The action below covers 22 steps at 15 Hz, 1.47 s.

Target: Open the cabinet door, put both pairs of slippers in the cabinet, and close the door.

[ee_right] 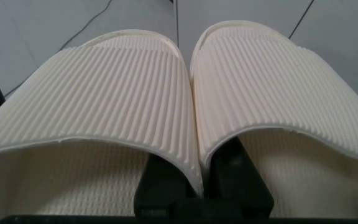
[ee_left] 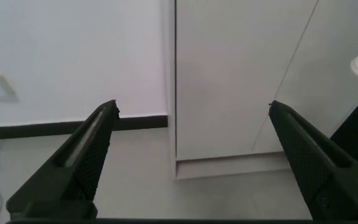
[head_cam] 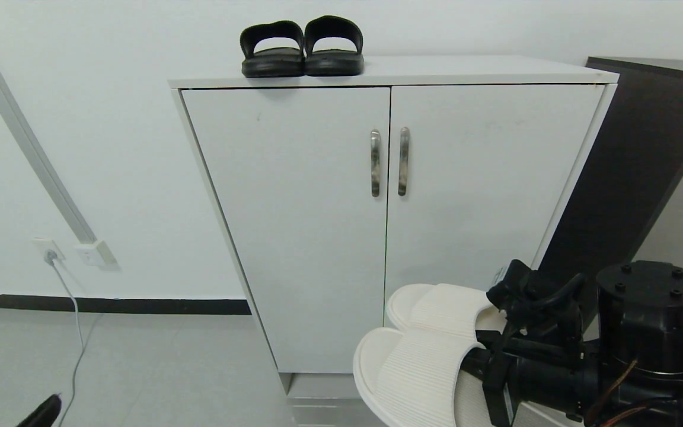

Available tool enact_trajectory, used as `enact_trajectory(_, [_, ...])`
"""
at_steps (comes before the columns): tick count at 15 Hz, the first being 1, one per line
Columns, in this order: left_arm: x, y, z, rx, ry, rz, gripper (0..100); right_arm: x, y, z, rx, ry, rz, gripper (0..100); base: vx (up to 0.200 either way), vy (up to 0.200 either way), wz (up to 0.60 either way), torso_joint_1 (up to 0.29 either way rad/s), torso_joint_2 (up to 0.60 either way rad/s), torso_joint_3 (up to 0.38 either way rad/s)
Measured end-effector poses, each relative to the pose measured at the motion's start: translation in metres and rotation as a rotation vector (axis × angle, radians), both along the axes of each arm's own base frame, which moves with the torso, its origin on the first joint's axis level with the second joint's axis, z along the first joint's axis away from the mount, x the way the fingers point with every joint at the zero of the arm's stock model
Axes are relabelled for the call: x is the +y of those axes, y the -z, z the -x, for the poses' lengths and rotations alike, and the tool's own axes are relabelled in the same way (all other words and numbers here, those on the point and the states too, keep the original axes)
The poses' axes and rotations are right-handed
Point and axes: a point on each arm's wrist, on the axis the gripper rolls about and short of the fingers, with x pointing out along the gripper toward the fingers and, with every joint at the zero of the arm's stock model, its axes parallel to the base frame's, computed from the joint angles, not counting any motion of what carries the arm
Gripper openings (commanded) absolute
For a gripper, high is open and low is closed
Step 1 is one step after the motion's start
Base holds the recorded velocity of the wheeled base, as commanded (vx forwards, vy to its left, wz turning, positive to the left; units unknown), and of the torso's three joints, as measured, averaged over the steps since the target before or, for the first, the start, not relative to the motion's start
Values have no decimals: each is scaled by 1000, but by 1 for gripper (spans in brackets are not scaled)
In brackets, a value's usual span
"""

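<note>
Right gripper [ee_right: 202, 180] pinches the pair of white slippers [head_cam: 418, 356] by their touching inner strap walls, I think; the contact is partly hidden under the ribbed straps. They look light, soft and squashy, so one hold on the two meeting sides should carry both. Toes point left across the cabinet's front, low before its right door. Both doors are closed. The black slippers [head_cam: 302, 47] sit side by side on the cabinet top. Left gripper [ee_left: 192, 109] is spread wide and holds nothing, low, facing the cabinet's left corner.
</note>
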Motion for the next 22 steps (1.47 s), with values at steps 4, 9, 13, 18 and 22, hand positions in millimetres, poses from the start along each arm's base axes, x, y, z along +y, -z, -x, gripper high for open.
enact_trajectory(4, [-15,-31,-56,17,209,19,100,0,1,0,-3,-6,-9,0,0,0,0,0,0,0])
enact_trajectory(9, [-57,-75,-118,33,443,89,100,0,4,0,-1,-2,-7,0,0,0,0,0,0,0])
enact_trajectory(13, [-112,-103,-164,-42,613,193,100,0,8,1,9,-8,2,0,0,0,0,0,0,0])
enact_trajectory(18, [-178,-100,-183,-7,835,210,100,1,13,0,26,-12,17,0,0,0,0,0,0,0])
enact_trajectory(22, [-201,-109,-199,49,974,212,100,6,18,1,16,-33,7,0,0,0,0,0,0,0])
